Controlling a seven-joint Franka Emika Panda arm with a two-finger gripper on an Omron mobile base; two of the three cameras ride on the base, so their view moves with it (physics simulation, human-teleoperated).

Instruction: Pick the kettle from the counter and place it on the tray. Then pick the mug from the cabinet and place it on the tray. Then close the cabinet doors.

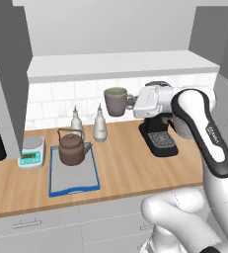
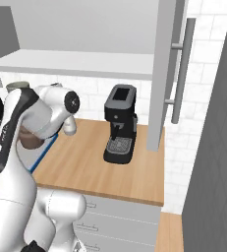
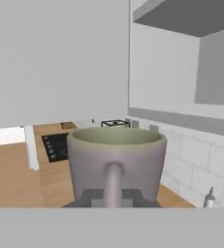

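Claw (image 1: 131,102) closed on the mug's handle; mug (image 1: 116,101) held upright in the air above the table (image 1: 130,163), out in front of the cabinet (image 1: 120,64) shelf, over the back middle of the table. Kettle (image 1: 71,148) sits on the far end of the tray (image 1: 73,174), toward the table's left. Two pale bottles (image 1: 100,126) stand just behind the tray. Kitchen scale (image 1: 32,151) lies left of it. Coffee machine (image 1: 157,134) stands at the back right.

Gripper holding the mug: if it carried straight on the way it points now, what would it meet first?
The gripper, shut on the mug, points sideways above the counter. Ahead the hand view shows open air, then probably the open cabinet door; the depth is unclear. The kettle sits below that line.
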